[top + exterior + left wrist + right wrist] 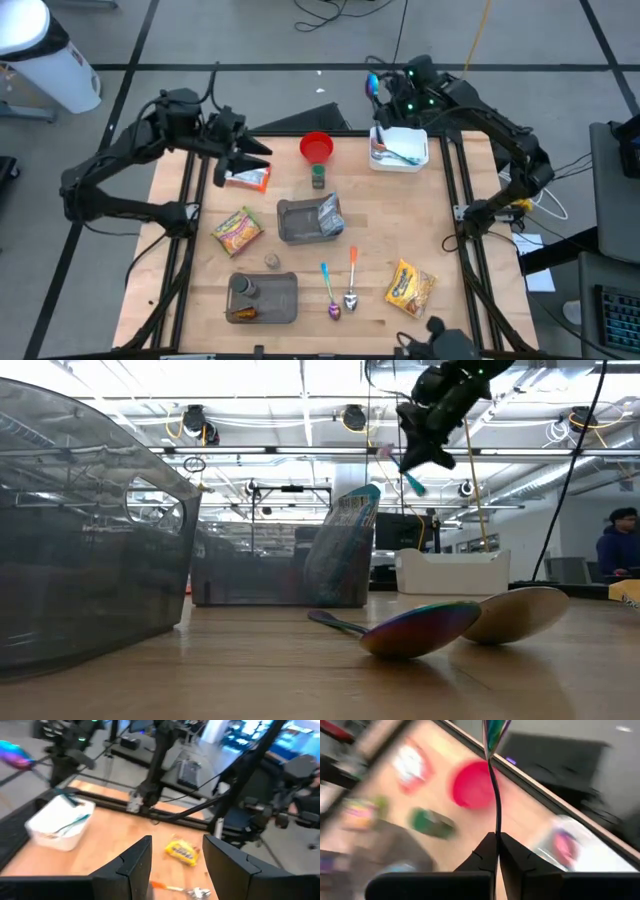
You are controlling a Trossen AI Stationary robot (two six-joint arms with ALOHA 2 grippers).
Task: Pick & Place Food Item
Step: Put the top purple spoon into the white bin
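right claw (497,851) pinching a thin iridescent spoon (493,732) over the white bin (398,150) could let it swing loose; left claw (176,865) spread, empty.

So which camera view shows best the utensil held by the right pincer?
The right wrist view: the right pincer is shut on the iridescent utensil. The high view shows only a small coloured bit, the low view and the left wrist view a blurred one.

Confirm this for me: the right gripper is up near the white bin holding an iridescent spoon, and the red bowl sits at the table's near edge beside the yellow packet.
One thing is wrong: the red bowl sits at the far edge, left of the white bin, not beside the yellow packet. The high view shows this. The rest stands: the right gripper holds the iridescent spoon near the bin.
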